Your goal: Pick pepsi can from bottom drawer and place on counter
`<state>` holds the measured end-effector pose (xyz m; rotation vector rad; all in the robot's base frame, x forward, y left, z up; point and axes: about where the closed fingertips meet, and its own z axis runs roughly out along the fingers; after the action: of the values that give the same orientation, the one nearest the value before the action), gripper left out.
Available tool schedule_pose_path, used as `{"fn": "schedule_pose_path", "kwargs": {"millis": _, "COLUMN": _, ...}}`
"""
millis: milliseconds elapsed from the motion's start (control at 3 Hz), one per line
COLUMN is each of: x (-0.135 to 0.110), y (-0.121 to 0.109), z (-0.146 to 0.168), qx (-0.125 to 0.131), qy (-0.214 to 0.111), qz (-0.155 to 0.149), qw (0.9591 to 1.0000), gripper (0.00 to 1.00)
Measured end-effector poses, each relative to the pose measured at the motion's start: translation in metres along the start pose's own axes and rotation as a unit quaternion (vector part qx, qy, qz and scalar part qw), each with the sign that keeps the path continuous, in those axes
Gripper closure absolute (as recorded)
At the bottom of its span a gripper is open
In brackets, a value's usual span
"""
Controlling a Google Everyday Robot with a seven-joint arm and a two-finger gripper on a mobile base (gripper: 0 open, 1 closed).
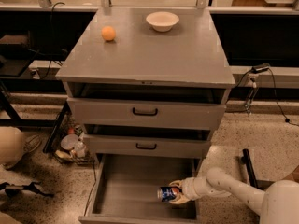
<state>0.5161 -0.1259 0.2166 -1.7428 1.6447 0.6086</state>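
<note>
The bottom drawer (126, 190) stands pulled open at the foot of the grey cabinet, its flat floor bare. The pepsi can (167, 193), blue with a red-white-blue logo, is held on its side above the drawer's right front. My gripper (176, 193) reaches in from the right on a white arm, its fingers closed around the can's right end. The counter (154, 50) is the broad grey top of the cabinet, far above the gripper.
An orange ball (108, 33) and a white bowl (162, 20) sit on the counter's far part. Two shallower drawers with black handles (145, 111) stand slightly open above the bottom drawer. Clutter (70, 146) lies on the floor at the cabinet's left.
</note>
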Motion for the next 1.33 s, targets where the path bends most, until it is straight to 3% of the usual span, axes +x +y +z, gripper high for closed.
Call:
{"fn": "schedule_pose_path", "kwargs": {"millis": 333, "x": -0.019, "y": -0.001, "z": -0.016, "qx": 0.017, "qy": -0.006, "qz": -0.026, "qw": 0.9995, "gripper": 1.00}}
{"fn": "schedule_pose_path", "kwargs": {"millis": 667, "x": -0.061, "y": -0.010, "z": -0.064, "qx": 0.069, "qy": 0.003, "qz": -0.093, "qw": 0.9933, "gripper": 1.00}}
{"fn": "schedule_pose_path", "kwargs": {"millis": 1000, "x": -0.114, "y": -0.001, "z": -0.110, "qx": 0.094, "qy": 0.003, "qz": -0.156, "qw": 0.9833, "gripper": 1.00}}
{"fn": "schedule_pose_path", "kwargs": {"millis": 1333, "x": -0.183, "y": -0.006, "z": -0.181, "qx": 0.122, "qy": -0.022, "qz": -0.219, "qw": 0.9678, "gripper": 1.00}}
